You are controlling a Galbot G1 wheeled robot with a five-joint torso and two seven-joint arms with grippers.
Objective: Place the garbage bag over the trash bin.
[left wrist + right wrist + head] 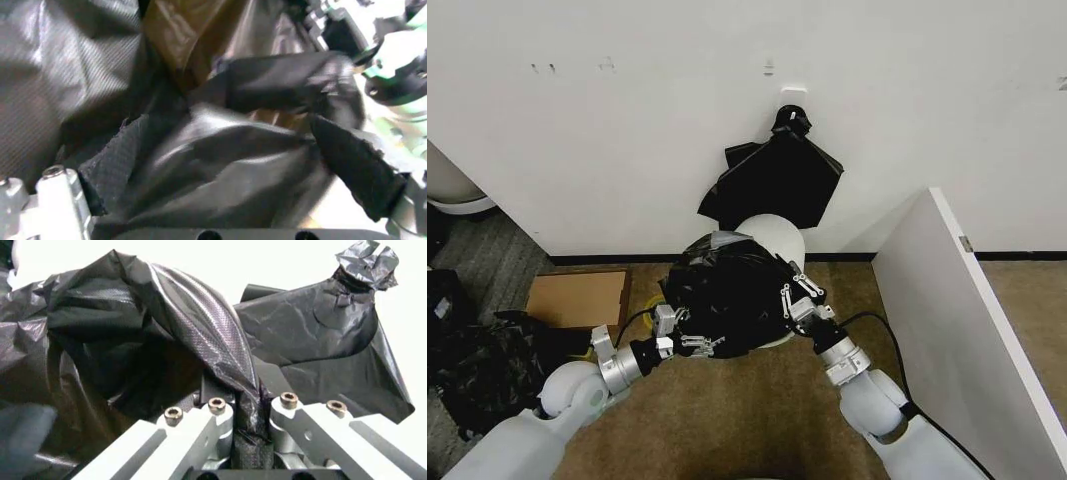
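The garbage bag [727,290], thin glossy black film, lies crumpled over the near side of the trash bin [777,238], whose cream-white far rim still shows. My right gripper [793,300] is at the bag's right edge, and in the right wrist view this gripper [250,412] is shut on a pinched fold of the garbage bag [193,320]. My left gripper [693,343] sits at the bag's lower left edge. In the left wrist view its fingers [110,170] stand wide apart, open, with loose bag film [220,165] bulging between them.
A black knotted bundle [775,175] hangs on the wall just behind the bin. A cardboard box [577,298] and a black garbage bag [477,365] lie on the floor to the left. A white partition [967,320] closes off the right side.
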